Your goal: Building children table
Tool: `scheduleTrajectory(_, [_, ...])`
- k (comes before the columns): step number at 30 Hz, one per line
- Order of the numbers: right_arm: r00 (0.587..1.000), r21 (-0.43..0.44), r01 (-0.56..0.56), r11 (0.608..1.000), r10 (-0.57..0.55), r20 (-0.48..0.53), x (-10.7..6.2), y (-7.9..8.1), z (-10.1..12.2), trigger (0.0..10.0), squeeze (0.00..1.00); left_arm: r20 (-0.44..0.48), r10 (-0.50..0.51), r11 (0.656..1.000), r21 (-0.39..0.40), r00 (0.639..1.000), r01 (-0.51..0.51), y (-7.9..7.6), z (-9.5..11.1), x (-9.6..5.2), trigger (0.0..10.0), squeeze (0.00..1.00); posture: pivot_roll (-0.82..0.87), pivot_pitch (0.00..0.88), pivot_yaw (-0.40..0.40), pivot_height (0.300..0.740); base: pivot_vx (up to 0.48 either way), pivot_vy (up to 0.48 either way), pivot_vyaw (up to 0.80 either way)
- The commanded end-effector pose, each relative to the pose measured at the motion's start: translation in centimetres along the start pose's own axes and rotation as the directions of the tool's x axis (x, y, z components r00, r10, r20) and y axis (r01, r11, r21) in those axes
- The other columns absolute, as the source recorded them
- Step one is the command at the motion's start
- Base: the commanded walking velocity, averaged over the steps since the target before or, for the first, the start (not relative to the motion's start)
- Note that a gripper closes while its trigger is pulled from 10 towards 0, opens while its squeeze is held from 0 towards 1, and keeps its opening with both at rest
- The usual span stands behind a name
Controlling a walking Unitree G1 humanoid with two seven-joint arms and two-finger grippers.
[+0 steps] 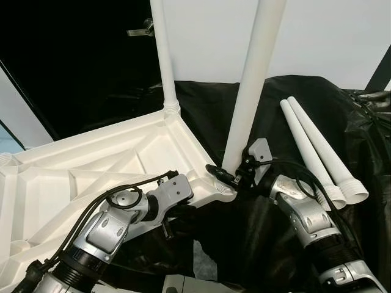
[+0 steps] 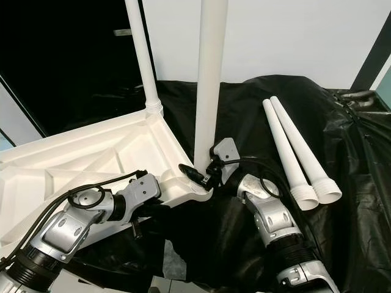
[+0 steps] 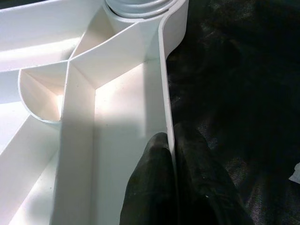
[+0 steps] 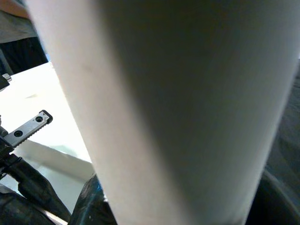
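While upright, leg (image 1: 250, 91) sits inside right gripper (image 1: 229, 175) (fingers clasped).

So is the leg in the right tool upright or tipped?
Upright: the leg stands vertically, its lower end at the tabletop's near corner socket, gripped by the right tool.

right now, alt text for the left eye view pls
The right gripper grips an upright white table leg at the near corner of an upside-down white tabletop, while the left gripper pinches the tabletop's edge. Another leg stands in the far corner, and two spare legs lie on black sheeting.
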State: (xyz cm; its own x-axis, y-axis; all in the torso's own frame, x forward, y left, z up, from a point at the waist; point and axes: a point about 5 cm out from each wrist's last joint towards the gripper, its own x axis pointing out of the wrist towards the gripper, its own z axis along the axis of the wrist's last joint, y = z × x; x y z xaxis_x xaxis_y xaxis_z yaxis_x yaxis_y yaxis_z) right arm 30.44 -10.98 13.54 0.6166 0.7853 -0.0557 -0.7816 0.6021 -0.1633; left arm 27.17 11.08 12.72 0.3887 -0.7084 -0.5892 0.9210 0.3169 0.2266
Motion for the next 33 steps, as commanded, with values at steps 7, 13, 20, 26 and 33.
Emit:
scheduleTrajectory(7, [0.959,0.049,0.226,0.973,-0.213,-0.189,0.3,0.5,-3.5,10.0,0.00,0.057,0.106,0.991,0.080,0.993,-0.110,1.5,2.1,-1.2,10.0,0.00,0.10,0.000,0.039,0.740,0.000,0.000,0.00])
scheduleTrajectory(13, [0.888,0.093,0.446,0.890,-0.427,-0.169,1.6,1.3,-2.8,10.0,0.00,0.069,0.099,0.992,0.076,0.993,-0.104,1.1,2.3,-1.0,10.0,0.00,0.09,0.000,0.036,0.740,0.000,0.000,0.00])
scheduleTrajectory(20, [0.779,0.116,0.625,0.772,-0.610,-0.141,2.3,2.3,-2.1,10.0,0.00,0.071,0.101,0.991,0.078,0.992,-0.106,1.2,2.3,-1.0,10.0,0.00,0.10,0.000,0.029,0.740,0.000,0.000,0.00])
scheduleTrajectory(26, [0.777,0.123,0.629,0.767,-0.618,-0.122,3.0,3.9,-1.7,10.0,0.00,0.074,0.103,0.991,0.080,0.992,-0.109,1.3,2.4,-0.9,10.0,0.00,0.09,0.000,0.025,0.740,0.000,0.000,0.00])
scheduleTrajectory(33, [0.752,0.103,0.658,0.746,-0.643,-0.147,2.5,3.5,-2.1,10.0,0.00,0.076,0.108,0.991,0.077,0.991,-0.114,1.3,2.5,-0.9,10.0,0.00,0.09,0.000,0.027,0.740,0.000,0.000,0.00])
